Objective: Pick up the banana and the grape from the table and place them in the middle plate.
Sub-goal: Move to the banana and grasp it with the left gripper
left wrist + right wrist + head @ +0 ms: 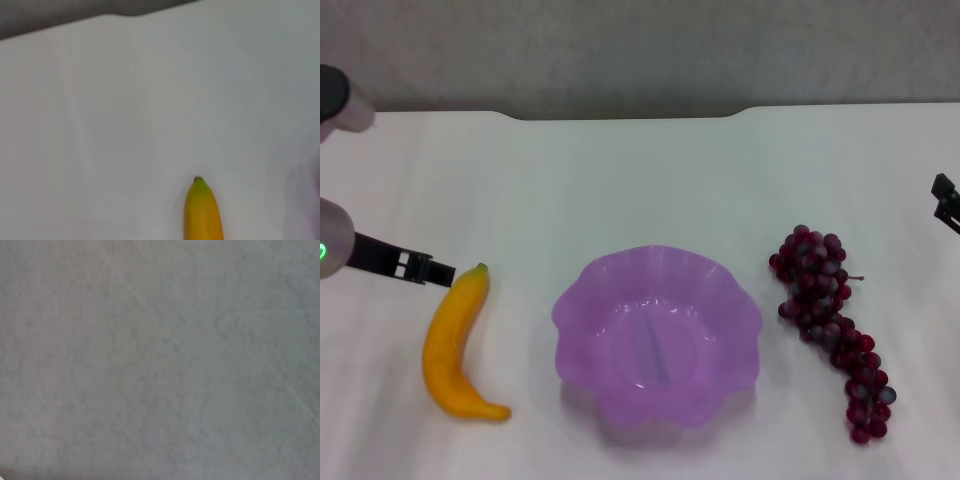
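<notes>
banana (457, 345) lies left of the middle plate (657, 262), grape (832, 322) right of it; left gripper (432, 271) hovers near the banana's tip, finger state unclear; a nudge could roll it away.

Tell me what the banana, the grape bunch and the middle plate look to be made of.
Banana: probably plastic; smooth, evenly yellow-orange skin without bruises.
Grape: likely plastic or rubber; glossy dark red-purple berries with small highlights.
Middle plate: translucent light purple plastic; light passes through its thin, wavy scalloped rim.
</notes>
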